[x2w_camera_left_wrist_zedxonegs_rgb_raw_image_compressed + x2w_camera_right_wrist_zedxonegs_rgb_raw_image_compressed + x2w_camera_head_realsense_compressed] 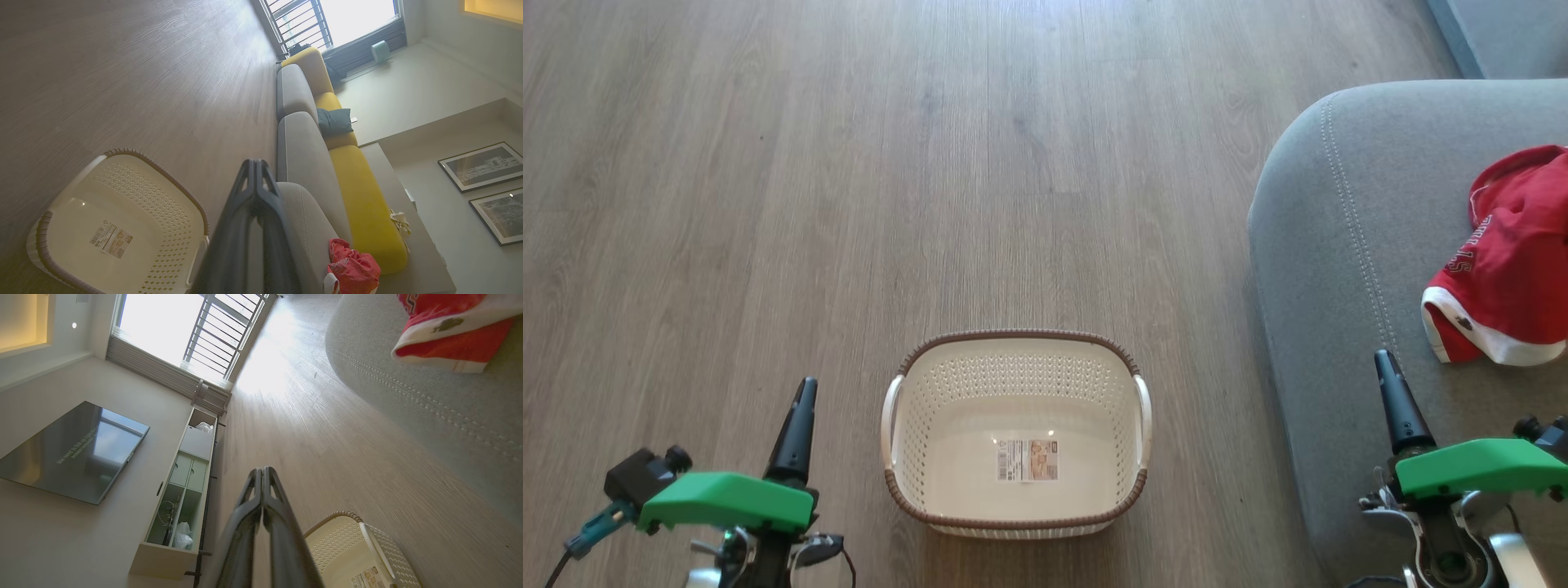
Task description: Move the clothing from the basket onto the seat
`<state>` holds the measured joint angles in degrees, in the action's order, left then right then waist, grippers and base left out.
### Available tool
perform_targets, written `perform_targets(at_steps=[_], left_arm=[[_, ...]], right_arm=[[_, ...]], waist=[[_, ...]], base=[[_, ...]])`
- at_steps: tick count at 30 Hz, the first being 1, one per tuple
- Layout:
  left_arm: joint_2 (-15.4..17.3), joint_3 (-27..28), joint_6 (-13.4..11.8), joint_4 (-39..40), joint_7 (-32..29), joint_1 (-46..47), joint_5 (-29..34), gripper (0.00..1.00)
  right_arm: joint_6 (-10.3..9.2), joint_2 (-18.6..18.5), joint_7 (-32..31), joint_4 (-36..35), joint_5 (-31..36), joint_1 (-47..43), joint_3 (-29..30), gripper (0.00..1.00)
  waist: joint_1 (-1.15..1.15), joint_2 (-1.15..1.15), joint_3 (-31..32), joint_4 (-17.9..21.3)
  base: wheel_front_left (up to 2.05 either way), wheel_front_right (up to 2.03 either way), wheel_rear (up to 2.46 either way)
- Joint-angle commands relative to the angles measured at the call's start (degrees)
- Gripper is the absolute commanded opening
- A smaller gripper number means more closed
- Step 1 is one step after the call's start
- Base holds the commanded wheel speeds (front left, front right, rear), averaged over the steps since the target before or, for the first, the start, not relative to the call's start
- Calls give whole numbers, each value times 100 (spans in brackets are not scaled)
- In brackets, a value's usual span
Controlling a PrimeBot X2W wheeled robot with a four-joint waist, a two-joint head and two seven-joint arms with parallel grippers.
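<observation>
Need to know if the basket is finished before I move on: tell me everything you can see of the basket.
The basket is a cream-white plastic tub, a rounded rectangle with perforated walls, a brown woven-look rim and a white handle on each side. It stands upright on the wooden floor, left of the grey seat and apart from it. It is empty but for a label sticker on its bottom. Only the floor touches it.

Basket (1017, 336) on wood floor (849, 163), label (1027, 460) on its bottom, red-and-white clothing (1507, 261) on grey seat (1339, 245) at right, left gripper (806, 388) and right gripper (1385, 363) low, fingers pressed together.
</observation>
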<state>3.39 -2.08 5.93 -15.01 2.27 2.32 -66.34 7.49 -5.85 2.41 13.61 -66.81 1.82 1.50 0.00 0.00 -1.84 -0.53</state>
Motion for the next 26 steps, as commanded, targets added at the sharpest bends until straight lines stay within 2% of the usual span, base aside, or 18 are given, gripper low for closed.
perform_targets(at_steps=[1,26], left_arm=[[75,158,44,165,-38,282,-134,0],[69,497,114,126,-481,339,-1753,0]], right_arm=[[0,-32,-65,-146,-144,301,-27,0],[0,104,-504,-34,-1723,377,208,0]], waist=[[0,0,4,1],[0,0,105,34]], base=[[0,0,0],[0,0,0]])
